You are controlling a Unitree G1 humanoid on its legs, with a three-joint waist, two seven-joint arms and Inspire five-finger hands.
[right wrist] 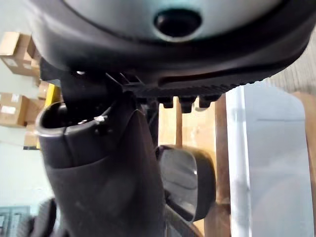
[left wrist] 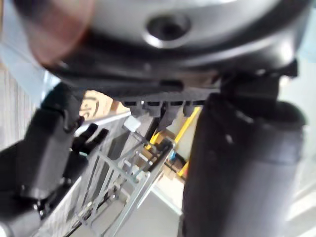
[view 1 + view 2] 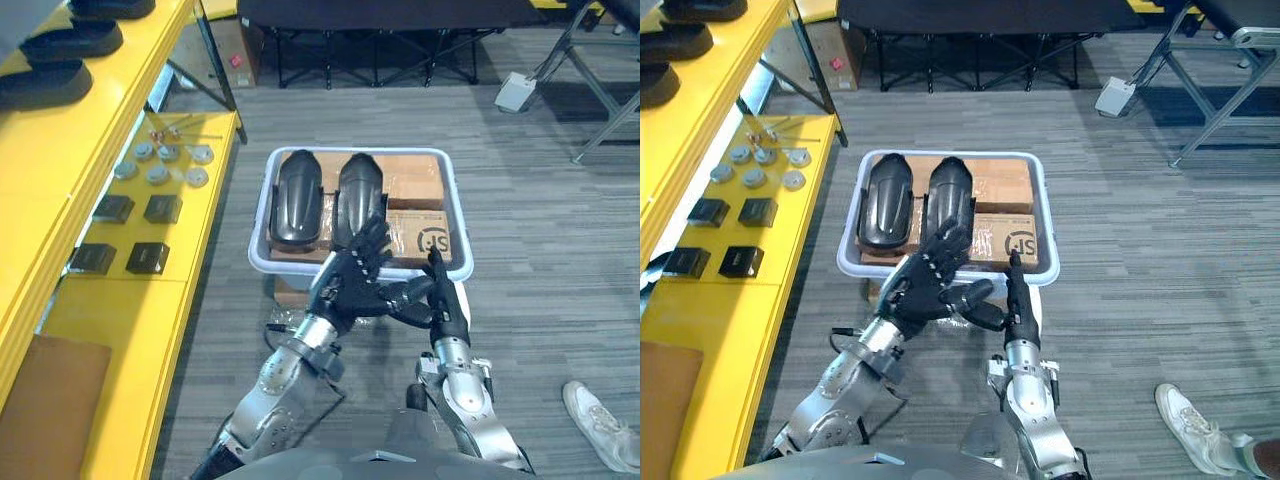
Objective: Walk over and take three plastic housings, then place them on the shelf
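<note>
Two black plastic housings (image 3: 297, 198) (image 3: 359, 195) lie side by side on cardboard inside a white bin (image 3: 455, 205) on the floor ahead. My left hand (image 3: 355, 275) hovers over the bin's near edge, open with its fingers spread, just short of the right housing (image 3: 948, 190). Beside it my right hand (image 3: 441, 297) is held edge-on at the bin's near rim, fingers straight, holding nothing. One housing (image 1: 190, 180) and the bin wall (image 1: 234, 148) appear past the thumb in the right wrist view. More dark housings (image 3: 50, 80) rest on the yellow shelf's upper level (image 3: 120, 75).
The yellow shelf (image 3: 110, 330) runs along the left, carrying small black boxes (image 3: 130, 235) and metal discs (image 3: 160, 165). A dark folding frame (image 3: 380, 30) stands behind the bin. A person's white shoe (image 3: 600, 425) is at the lower right on grey carpet.
</note>
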